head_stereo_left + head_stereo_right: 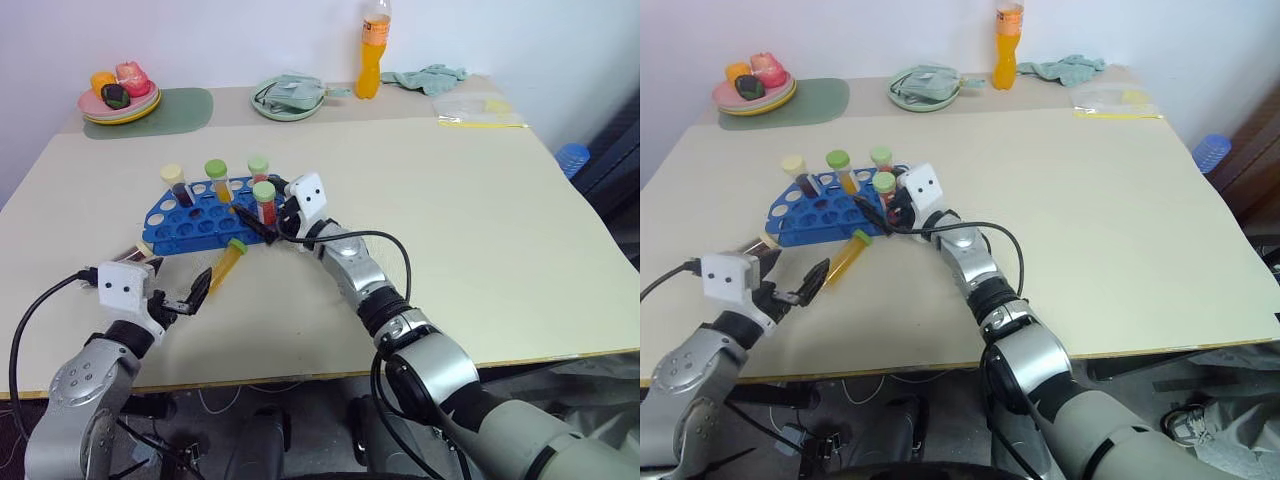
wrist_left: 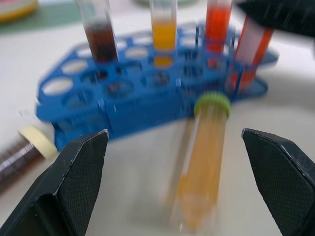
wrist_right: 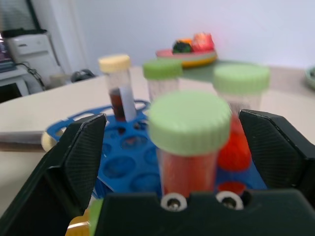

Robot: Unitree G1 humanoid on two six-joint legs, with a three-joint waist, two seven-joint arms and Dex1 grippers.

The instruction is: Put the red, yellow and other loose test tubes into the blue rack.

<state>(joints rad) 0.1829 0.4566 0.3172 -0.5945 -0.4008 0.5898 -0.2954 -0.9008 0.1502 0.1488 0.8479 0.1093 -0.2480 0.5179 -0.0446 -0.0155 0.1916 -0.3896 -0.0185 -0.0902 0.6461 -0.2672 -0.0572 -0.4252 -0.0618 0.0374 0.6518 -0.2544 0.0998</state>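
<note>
Left pincer [image 1: 185, 297] wide open, nothing held, hovering near the table's [image 1: 480, 260] front edge toward its left corner. Its wrist view shows a maroon tube with cream cap [image 2: 22, 150] lying flat beside the rack's outer end; the head views give only a partly hidden glimpse of it. Yellow-orange tube with green cap [image 1: 228, 262] lies loose on the table just in front of the blue rack [image 1: 195, 222], cap end nearest the rack, lined up between the left fingers [image 2: 74, 182]. Rack sits left of table centre, holding four upright tubes: maroon with cream cap [image 1: 175, 184], yellow-orange with green cap [image 1: 218, 180], red with green cap at the back [image 1: 259, 168], red with green cap at the front [image 1: 264, 201]. Right pincer [image 1: 262, 223] spread wide at the rack's right end, fingers either side of the front red tube, not touching it in the wrist view. That view also shows a fruit plate [image 3: 189, 55] behind.
</note>
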